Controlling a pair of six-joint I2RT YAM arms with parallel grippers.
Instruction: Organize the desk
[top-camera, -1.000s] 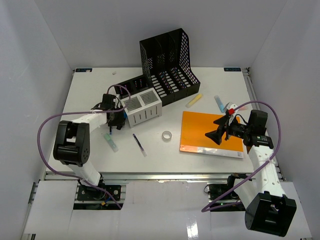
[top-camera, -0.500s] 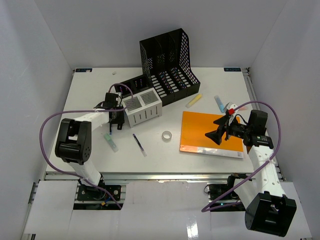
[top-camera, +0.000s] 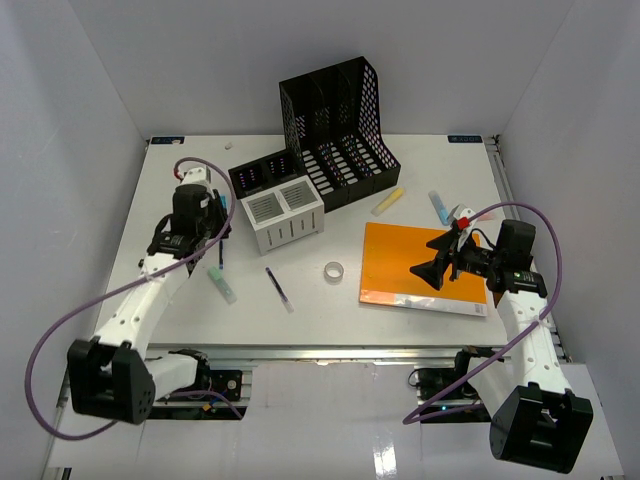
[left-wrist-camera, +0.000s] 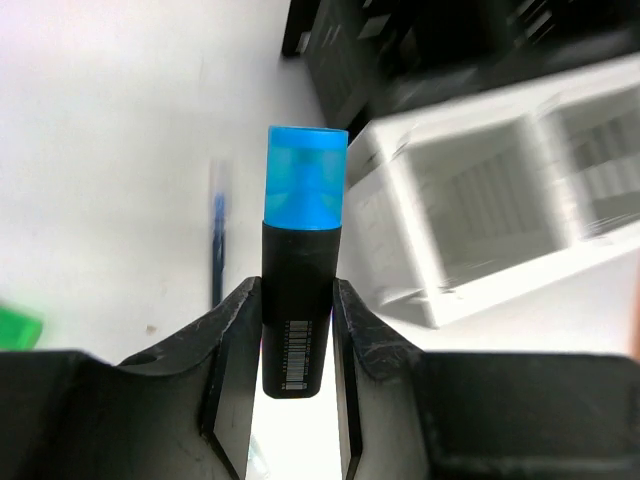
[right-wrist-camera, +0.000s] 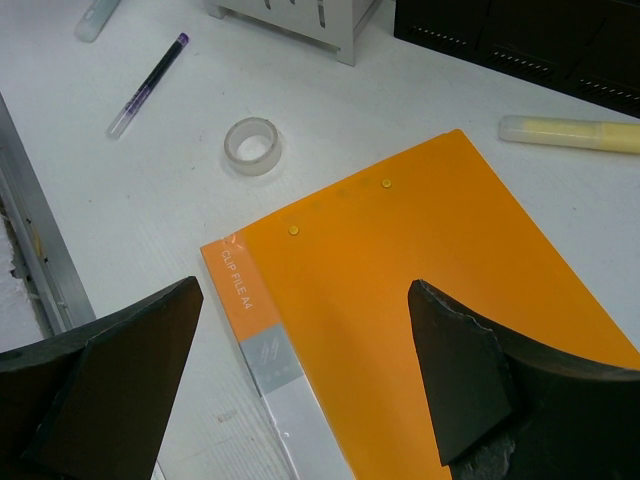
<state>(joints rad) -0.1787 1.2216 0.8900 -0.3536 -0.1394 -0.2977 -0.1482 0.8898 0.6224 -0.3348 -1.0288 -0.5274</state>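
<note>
With the left gripper (left-wrist-camera: 298, 300) pinched tight on the blue-capped highlighter (left-wrist-camera: 303, 230), the smart play was carrying it right, square above a white organiser (left-wrist-camera: 480, 200) cell, before releasing.

Hovering with fingers (right-wrist-camera: 110, 390) spread wide above an orange folder (right-wrist-camera: 420, 280) flat on the table (right-wrist-camera: 100, 210), a tape roll (right-wrist-camera: 250, 146) near its edge, a purple pen (right-wrist-camera: 148, 85) farther off, a yellow highlighter (right-wrist-camera: 570, 133) at upper right.
</note>
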